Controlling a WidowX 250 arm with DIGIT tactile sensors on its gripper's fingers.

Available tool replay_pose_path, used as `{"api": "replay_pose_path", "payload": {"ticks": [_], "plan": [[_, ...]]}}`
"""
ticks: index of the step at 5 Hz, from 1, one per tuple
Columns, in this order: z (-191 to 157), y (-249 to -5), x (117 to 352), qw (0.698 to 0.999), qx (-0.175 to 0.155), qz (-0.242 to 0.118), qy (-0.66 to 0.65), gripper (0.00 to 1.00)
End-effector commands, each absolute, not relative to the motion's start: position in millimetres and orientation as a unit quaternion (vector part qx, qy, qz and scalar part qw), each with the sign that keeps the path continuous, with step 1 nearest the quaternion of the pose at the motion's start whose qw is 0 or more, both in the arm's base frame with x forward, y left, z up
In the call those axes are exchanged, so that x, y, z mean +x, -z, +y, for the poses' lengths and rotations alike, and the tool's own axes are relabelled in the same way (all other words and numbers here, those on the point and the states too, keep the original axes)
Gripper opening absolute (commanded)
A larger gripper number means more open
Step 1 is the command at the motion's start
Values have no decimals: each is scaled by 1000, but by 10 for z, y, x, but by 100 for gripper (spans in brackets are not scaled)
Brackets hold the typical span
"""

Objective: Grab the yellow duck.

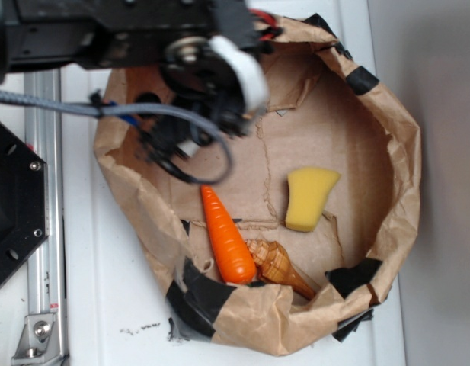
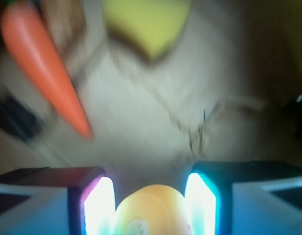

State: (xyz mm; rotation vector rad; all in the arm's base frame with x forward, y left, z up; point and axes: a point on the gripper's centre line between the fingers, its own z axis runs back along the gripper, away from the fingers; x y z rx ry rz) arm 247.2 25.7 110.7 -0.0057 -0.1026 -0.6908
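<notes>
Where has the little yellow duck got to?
In the wrist view the yellow duck sits at bottom centre, between the gripper fingers; the arm hides it in the exterior view.

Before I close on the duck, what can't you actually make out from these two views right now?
- Yellow duck: hidden under the arm in the exterior view. In the wrist view it's cut off by the bottom edge, so its red tip can't be seen.
- Gripper: contact between the fingers and the duck is washed out by glare, so grip is unclear.
- Carrot and sponge: smeared by motion blur in the wrist view.
- Seashell: its tip is hidden by the bag rim.
</notes>
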Motion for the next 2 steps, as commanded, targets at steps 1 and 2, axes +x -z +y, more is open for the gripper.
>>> {"api": "replay_pose_path", "payload": {"ticks": [1,2], "plan": [[97,-1349,2710,978,-48,-89,182,0],[140,-1297,2688,980,-37,-106,165,0]]}}
